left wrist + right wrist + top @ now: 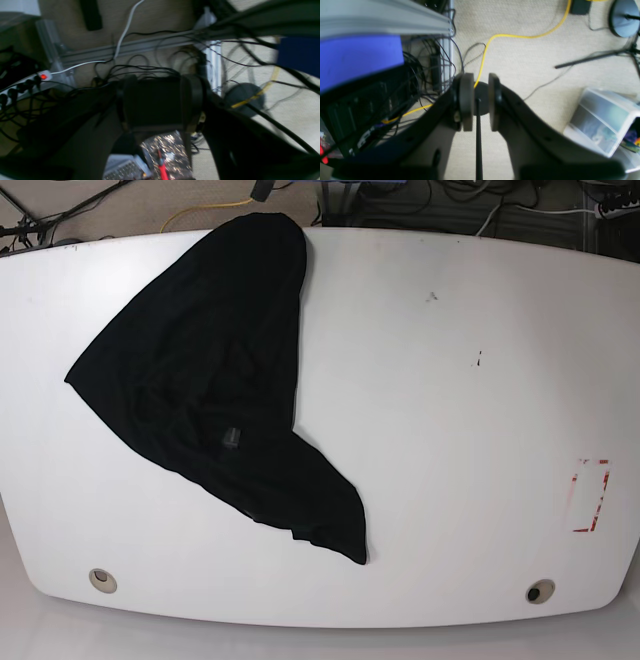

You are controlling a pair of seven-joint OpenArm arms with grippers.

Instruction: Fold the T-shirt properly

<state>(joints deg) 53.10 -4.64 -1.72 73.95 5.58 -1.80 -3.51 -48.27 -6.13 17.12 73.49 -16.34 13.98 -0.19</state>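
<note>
Near edge of the white oval table [430, 560]: bare, two round grommet holes. On the table's left half in the base view lies the large black cloth T-shirt [210, 400] — crumpled and skewed, one pointed corner reaching down toward the near edge, the far end draped at the table's far rim. A small grey neck label [231, 438] shows mid-cloth. Neither arm appears over the table.

Right gripper [480, 102]: black padded jaws parted only narrowly, nothing between them — carpet and a yellow cable [520, 36] show through the gap. Left gripper [160, 105]: jaws stand well apart; the dark mass between them is too blurred to call, so whether it holds anything I cannot tell.

Judgement: folding has not started; the step is to flatten the shirt. Best to find collar by the label, pinch two separate edges — one per arm — and draw them apart low over the surface. Risk: catching doubled layers and dragging the bunch off the far rim.
</note>
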